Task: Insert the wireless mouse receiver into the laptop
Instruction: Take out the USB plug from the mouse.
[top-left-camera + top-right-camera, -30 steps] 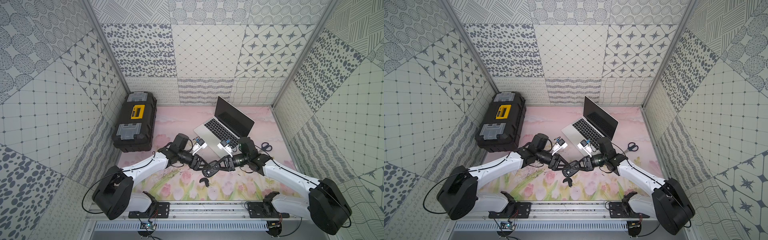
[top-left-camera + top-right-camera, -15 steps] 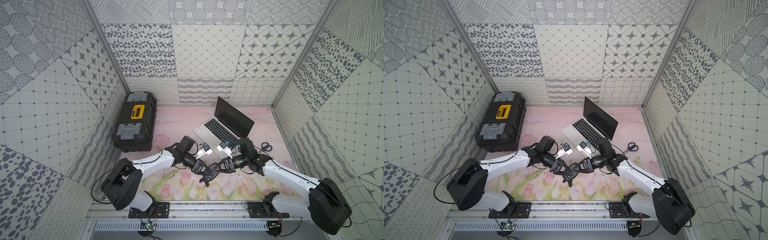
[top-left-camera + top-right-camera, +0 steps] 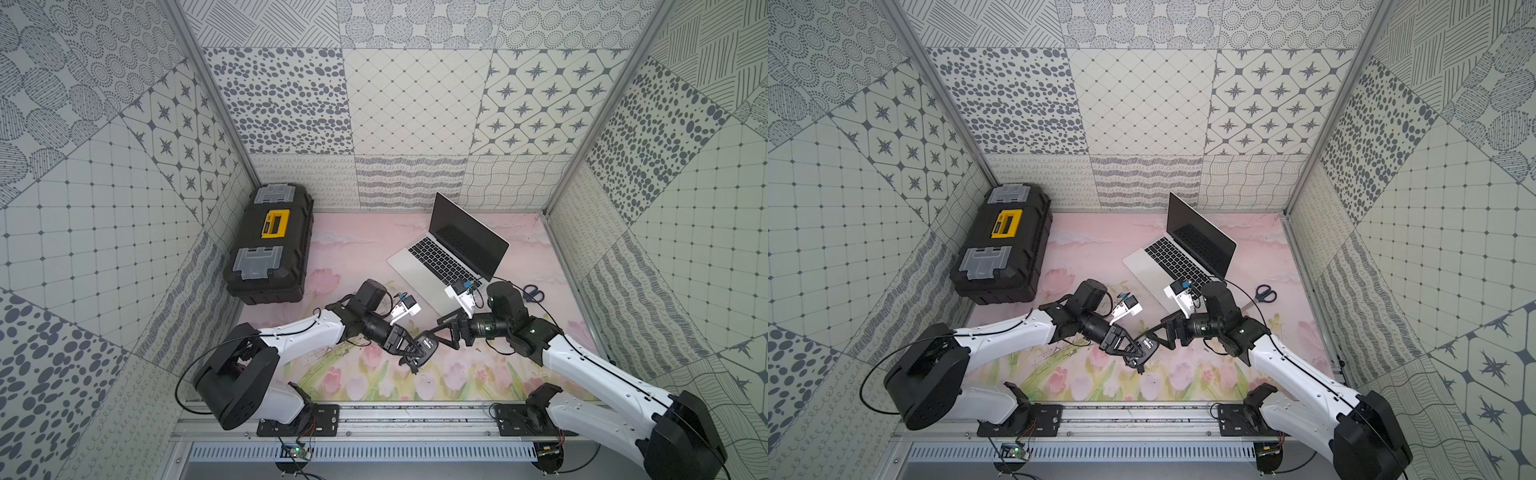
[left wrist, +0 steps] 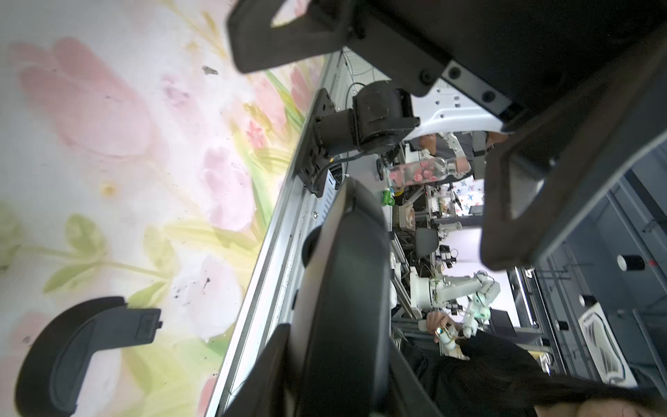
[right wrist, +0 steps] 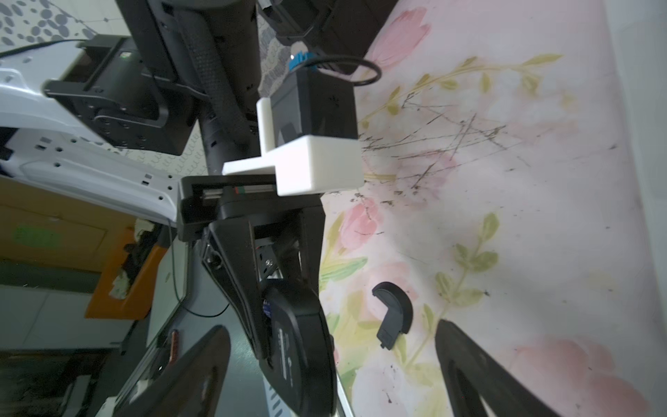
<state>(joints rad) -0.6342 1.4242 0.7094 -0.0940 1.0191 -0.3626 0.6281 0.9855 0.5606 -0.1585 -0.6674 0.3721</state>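
Observation:
The silver laptop (image 3: pixel 415 270) (image 3: pixel 1148 266) stands open at the back right of the flowered mat. In front of it, my left gripper (image 3: pixel 411 351) (image 3: pixel 1133 351) (image 4: pixel 339 361) is shut on the black oval mouse (image 3: pixel 426 349) (image 3: pixel 1148 347) (image 5: pixel 299 346), held above the mat with its underside turned up. My right gripper (image 3: pixel 440 332) (image 3: pixel 1160 334) (image 5: pixel 332 328) is open, one finger on each side of the mouse. The black half-round cover piece (image 4: pixel 83 346) (image 5: pixel 395 314) lies on the mat below. The wireless mouse receiver is hidden from me.
A black-and-yellow toolbox (image 3: pixel 270 245) (image 3: pixel 1000 245) stands at the left wall. Blue-handled scissors (image 3: pixel 534 294) (image 3: pixel 1264 293) lie right of the laptop. The metal rail with the arm bases (image 3: pixel 415 417) runs along the front edge.
My left gripper came in from the left and shut on the mouse that the right gripper was holding. The right gripper has now opened and let it go.

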